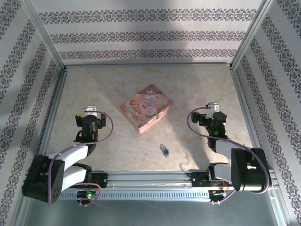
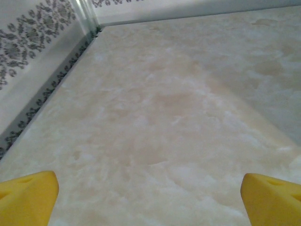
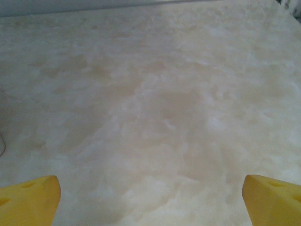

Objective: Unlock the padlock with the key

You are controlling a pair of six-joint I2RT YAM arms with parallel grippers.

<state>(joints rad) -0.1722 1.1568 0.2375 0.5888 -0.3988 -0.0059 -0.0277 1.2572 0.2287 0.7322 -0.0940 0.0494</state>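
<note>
The padlock (image 1: 164, 150) is a tiny silvery-grey piece with a small blue part. It lies on the table near the front edge, between the two arms. I cannot make out the key at this size. My left gripper (image 1: 89, 111) hangs over the left side of the table, well away from the padlock. In the left wrist view it (image 2: 150, 200) stands open, its yellow fingertips (image 2: 28, 195) far apart over bare table. My right gripper (image 1: 214, 109) hangs at the right side. It (image 3: 150, 200) is open too, with nothing between its yellow fingertips (image 3: 270, 197).
A pink picture-printed tin box (image 1: 146, 108) lies at the table's middle, behind the padlock. Patterned walls (image 1: 141, 33) close in the table on three sides, and a metal rail (image 1: 150, 179) runs along the front edge.
</note>
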